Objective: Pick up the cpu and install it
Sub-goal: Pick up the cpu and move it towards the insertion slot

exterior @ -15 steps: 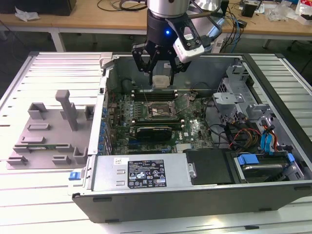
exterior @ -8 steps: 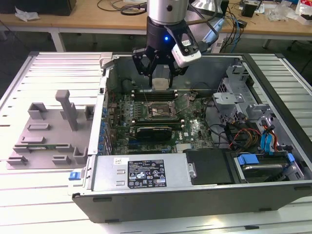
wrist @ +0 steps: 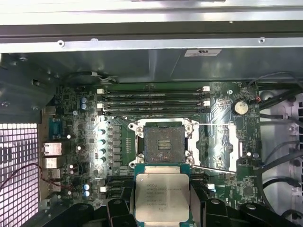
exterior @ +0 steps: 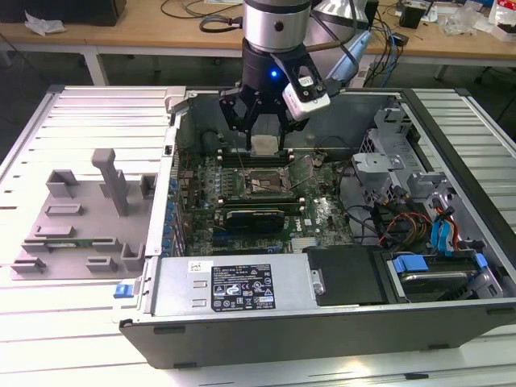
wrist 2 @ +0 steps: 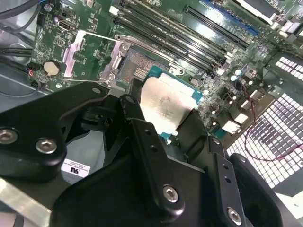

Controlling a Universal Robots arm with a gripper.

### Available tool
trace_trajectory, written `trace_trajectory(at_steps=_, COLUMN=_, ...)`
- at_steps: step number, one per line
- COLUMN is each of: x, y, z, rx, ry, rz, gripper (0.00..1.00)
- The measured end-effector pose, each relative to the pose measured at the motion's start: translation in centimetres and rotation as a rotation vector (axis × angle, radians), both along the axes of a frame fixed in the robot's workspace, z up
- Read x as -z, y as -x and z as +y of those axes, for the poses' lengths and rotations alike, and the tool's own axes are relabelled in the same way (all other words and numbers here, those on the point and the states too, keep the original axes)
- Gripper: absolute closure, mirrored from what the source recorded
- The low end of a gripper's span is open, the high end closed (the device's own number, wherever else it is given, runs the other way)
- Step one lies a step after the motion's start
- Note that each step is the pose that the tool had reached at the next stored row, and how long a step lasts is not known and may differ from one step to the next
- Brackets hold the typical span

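Observation:
The cpu (exterior: pixel 264 145), a small silvery square chip with a green rim, hangs inside the open computer case. My gripper (exterior: pixel 264 147) is shut on it, with a black finger on either side. In the first wrist view the cpu (wrist: pixel 162 194) sits between the fingers (wrist: pixel 118 208), just short of the open black socket (wrist: pixel 164 144) on the motherboard. The socket's metal load plate (wrist: pixel 222 146) is flipped open to one side. In the second wrist view the cpu (wrist 2: pixel 165 106) hovers above the socket (wrist 2: pixel 137 71), not touching it.
The case walls (exterior: pixel 173 145) ring the motherboard. Memory slots (wrist: pixel 151 97) lie just beyond the socket, and a long black card (exterior: pixel 254 216) lies on its near side. A drive cage with blue cables (exterior: pixel 439 242) fills the exterior view's right. A grey fixture (exterior: pixel 81 218) sits outside on the left.

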State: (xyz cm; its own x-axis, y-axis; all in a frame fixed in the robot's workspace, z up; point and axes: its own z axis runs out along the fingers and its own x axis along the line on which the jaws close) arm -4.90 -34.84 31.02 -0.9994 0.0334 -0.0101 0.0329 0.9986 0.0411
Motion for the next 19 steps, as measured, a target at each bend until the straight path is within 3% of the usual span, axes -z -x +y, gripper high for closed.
trace_trajectory(at_steps=3, x=0.64, y=0.0, z=0.03, rx=0.0, ry=0.0003, rz=-0.0001, gripper=0.45)
trace_trajectory(at_steps=14, x=2.52, y=-0.02, z=1.0, rx=0.0, ry=0.001, rz=-0.0001, gripper=0.45)
trace_trajectory(at_steps=19, x=3.5, y=-0.03, z=1.1, rx=0.0, ry=0.0032, rz=0.0001, gripper=0.45)
